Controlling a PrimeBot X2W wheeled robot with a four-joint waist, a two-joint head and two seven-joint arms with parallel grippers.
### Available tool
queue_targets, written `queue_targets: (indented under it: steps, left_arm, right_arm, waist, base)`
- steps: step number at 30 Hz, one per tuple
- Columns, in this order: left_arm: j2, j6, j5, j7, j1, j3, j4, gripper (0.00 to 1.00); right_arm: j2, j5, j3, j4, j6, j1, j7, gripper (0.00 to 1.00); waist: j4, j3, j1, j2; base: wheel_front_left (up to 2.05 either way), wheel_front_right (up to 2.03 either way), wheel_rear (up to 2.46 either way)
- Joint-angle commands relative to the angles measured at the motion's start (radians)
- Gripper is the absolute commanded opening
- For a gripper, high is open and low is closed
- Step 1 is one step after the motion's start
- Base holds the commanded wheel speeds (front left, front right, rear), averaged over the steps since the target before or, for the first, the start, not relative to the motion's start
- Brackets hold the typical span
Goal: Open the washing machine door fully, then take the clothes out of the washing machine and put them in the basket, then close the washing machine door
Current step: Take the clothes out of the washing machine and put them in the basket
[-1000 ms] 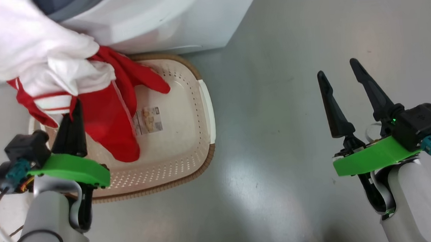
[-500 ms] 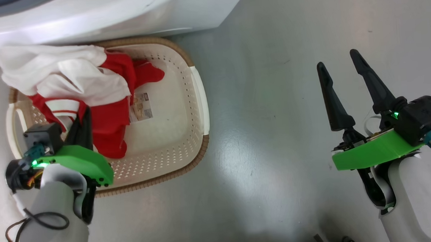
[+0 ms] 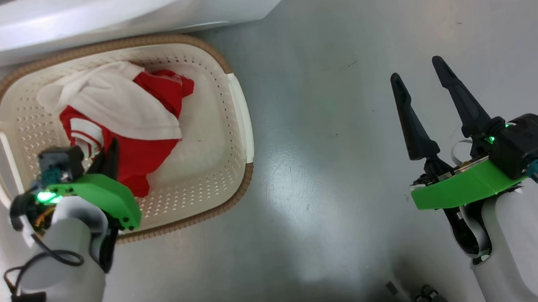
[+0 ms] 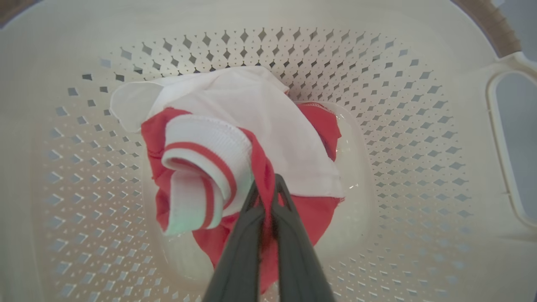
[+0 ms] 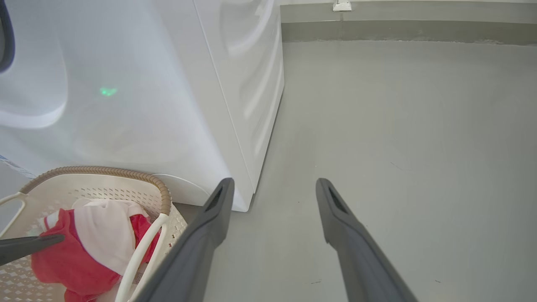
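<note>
The basket (image 3: 210, 126) (clothes (image 3: 124, 113) inside) sits beside the washing machine (image 3: 98, 16), on grey floor (image 3: 333, 118).

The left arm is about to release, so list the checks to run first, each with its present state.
1. Clothes inside the basket: ok, bundled on its bottom.
2. Nothing draped over the basket's rim: ok.
3. Left gripper holding the clothes: ok, fingers shut on a red fold.
4. Right gripper free: ok, open above bare floor.
5. Washing machine emptied: cannot tell.
</note>
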Motion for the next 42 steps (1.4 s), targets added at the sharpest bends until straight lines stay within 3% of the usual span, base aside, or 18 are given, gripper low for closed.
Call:
queue_targets:
  steps: [1,5,8,9,10,23,42]
  left_arm:
    - [0.048,-0.006,-0.018,-0.005,0.007,0.007,0.001,0.00]
    - [0.063,-0.006,-0.054,-0.005,-0.008,-0.021,0.012,0.00]
    - [0.068,-0.006,-0.077,-0.005,-0.010,-0.033,0.013,0.64]
    - [0.069,-0.006,-0.084,-0.005,-0.008,-0.034,0.010,0.90]
    - [0.070,-0.006,-0.090,-0.005,-0.006,-0.036,0.008,1.00]
    - [0.068,-0.006,-0.127,-0.005,0.092,0.005,-0.085,1.00]
    - [0.045,-0.006,0.026,-0.005,0.301,0.226,-0.393,1.00]
  right_arm:
    - [0.001,-0.004,0.023,-0.026,0.005,0.019,-0.006,1.00]
    - [0.001,-0.005,0.021,-0.025,0.005,0.021,-0.006,1.00]
    - [0.001,-0.006,0.021,-0.023,0.005,0.021,-0.006,1.00]
    - [0.001,-0.007,0.020,-0.021,0.005,0.021,-0.006,1.00]
    - [0.001,-0.008,0.020,-0.020,0.005,0.021,-0.006,1.00]
    - [0.001,-0.023,0.003,0.022,0.005,0.038,-0.006,1.00]
    - [0.001,-0.033,-0.020,0.067,0.005,0.112,-0.006,1.00]
  waist:
    - [-0.003,0.003,0.0000,-0.0001]
    - [-0.003,0.002,0.0000,-0.0001]
    - [0.000,-0.005,0.0000,-0.0001]
    - [0.001,-0.009,0.0000,-0.0001]
    - [0.002,-0.015,0.0000,-0.0001]
    - [0.028,-0.158,0.0000,-0.0001]
    - [0.057,-0.395,0.0000,-0.0001]
  base:
    - [0.00,0.00,0.00]
    - [0.00,0.00,0.00]
    - [0.00,0.00,0.00]
    - [0.00,0.00,0.00]
    - [0.00,0.00,0.00]
    - [0.00,0.00,0.00]
    - [0.00,0.00,0.00]
